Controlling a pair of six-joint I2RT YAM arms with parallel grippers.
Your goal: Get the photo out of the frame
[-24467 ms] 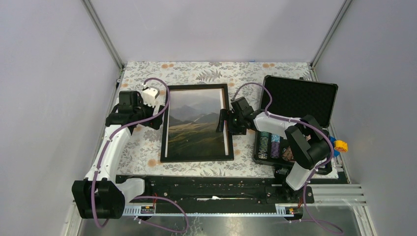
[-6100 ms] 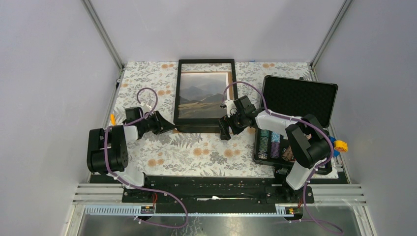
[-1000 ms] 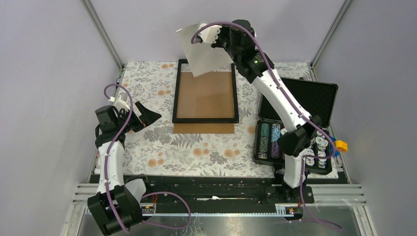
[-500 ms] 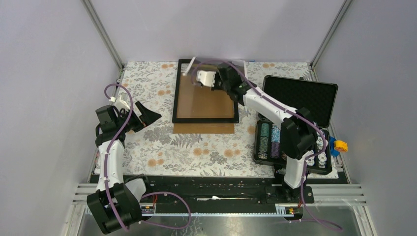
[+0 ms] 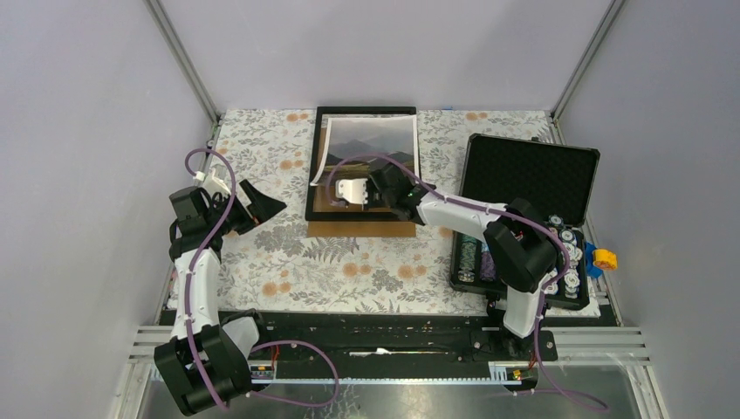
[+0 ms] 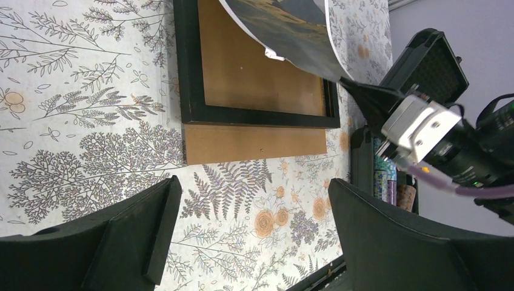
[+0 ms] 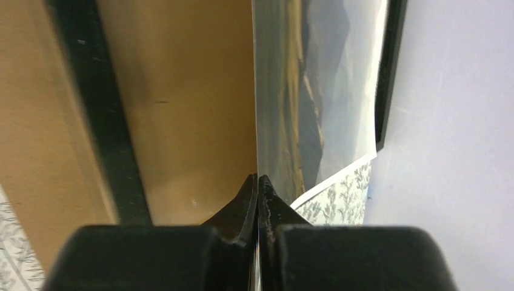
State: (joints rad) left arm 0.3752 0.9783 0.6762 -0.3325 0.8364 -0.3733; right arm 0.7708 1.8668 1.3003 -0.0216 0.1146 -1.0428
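Closest to me, at the near edge of the table (image 5: 349, 271) with its floral cloth, the two arms are bolted down, and bare patterned cloth stretches beyond them. Toward the near right corner an open black case (image 5: 532, 175) sits with its foam-lined lid propped up and rows of poker chips (image 5: 476, 253) in the tray; a small orange thing (image 5: 604, 258) lies just beside it at the right edge. Any print on the chips is too small to read. By the left edge the left gripper (image 5: 266, 199) hovers with its fingers spread wide around nothing, aimed at the frame (image 5: 312, 175) and well apart from it. A brown backing board (image 5: 362, 229) pokes out from under the frame's near side. The right arm reaches from the case's side across the frame's near right corner, and the right gripper (image 5: 332, 186) has its fingers clenched on the near right corner of the photo (image 5: 371, 140). The print arches up off the brown panel inside the frame, picture side up, with its far end just inside the frame's far side by the table's far edge.
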